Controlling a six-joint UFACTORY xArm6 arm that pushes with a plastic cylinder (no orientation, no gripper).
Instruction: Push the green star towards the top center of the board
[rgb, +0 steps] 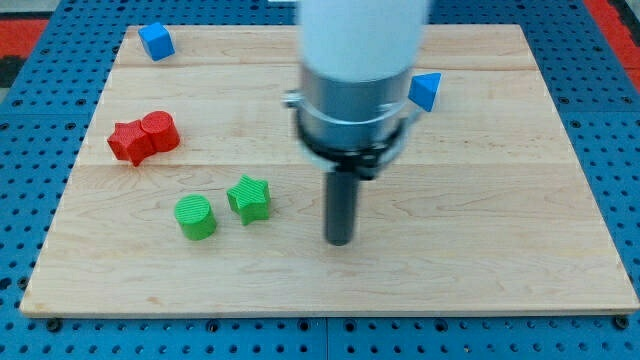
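progress: basically zero, whole push left | green star (249, 198) sits lower-left, nowhere near top center | my tip (340, 240) at its 4 o'clock, not touching | no fingers, just a rod

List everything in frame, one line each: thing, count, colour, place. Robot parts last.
green star: 1, green, lower left of centre, apart from the cylinder beside it
green cylinder: 1, green, just to the view's left of the star
red star: 1, red, view's left, touching the red cylinder
red cylinder: 1, red, right against the red star on its right side
blue cube: 1, blue, top left corner of the board
blue block: 1, blue, top right of centre, partly hidden by the arm; shape unclear
board: 1, light wood, fills most of the view
blue pegboard: 1, blue, under and around the board
arm housing: 1, white and grey, top centre
my tip: 1, dark rod end, to the view's right of the green star, not touching it
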